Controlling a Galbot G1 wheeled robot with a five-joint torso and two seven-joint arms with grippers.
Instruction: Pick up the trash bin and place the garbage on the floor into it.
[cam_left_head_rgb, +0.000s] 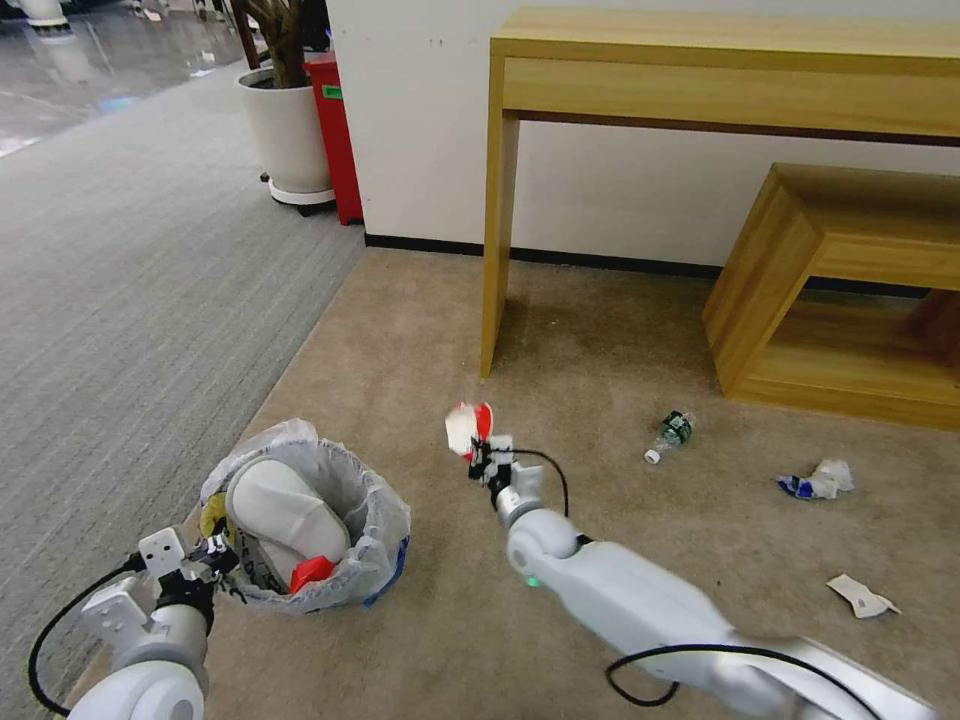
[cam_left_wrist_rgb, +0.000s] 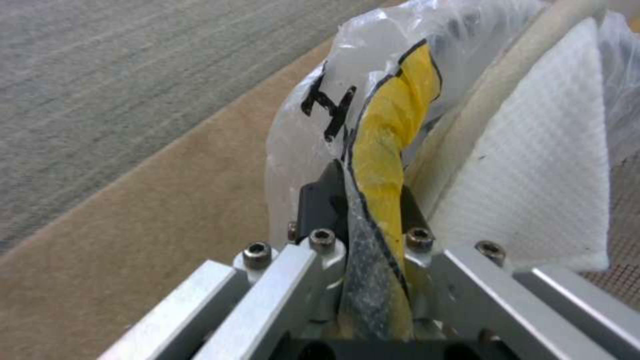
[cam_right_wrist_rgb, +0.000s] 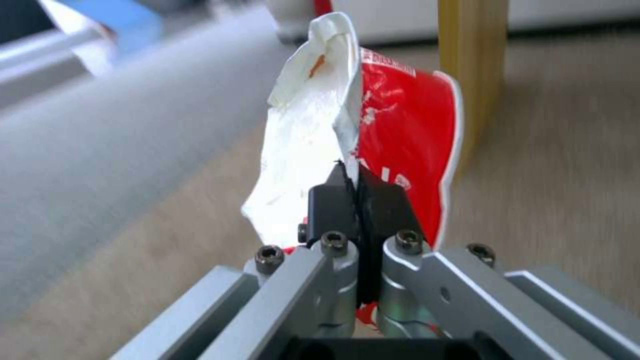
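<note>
The trash bin (cam_left_head_rgb: 375, 530), lined with a crinkly whitish bag, hangs low over the beige floor (cam_left_head_rgb: 420, 330) at lower left. My left gripper (cam_left_head_rgb: 213, 560) is shut on its rim (cam_left_wrist_rgb: 373, 200), where yellow and clear plastic is pinched. Inside lie a white slipper (cam_left_head_rgb: 275, 505), also the slipper (cam_left_wrist_rgb: 533, 165) in the left wrist view, and a red wrapper (cam_left_head_rgb: 312, 572). My right gripper (cam_left_head_rgb: 482, 455) is shut on a red and white wrapper (cam_left_head_rgb: 468, 425), the same wrapper (cam_right_wrist_rgb: 373, 130) held up above the carpet to the right of the bin.
On the carpet to the right lie a crushed bottle (cam_left_head_rgb: 672, 434), crumpled blue and white paper (cam_left_head_rgb: 818, 480) and a white scrap (cam_left_head_rgb: 860, 596). A wooden desk (cam_left_head_rgb: 720, 70) and low wooden stool (cam_left_head_rgb: 840, 290) stand behind. Grey ribbed carpet (cam_left_head_rgb: 130, 300) runs along the left.
</note>
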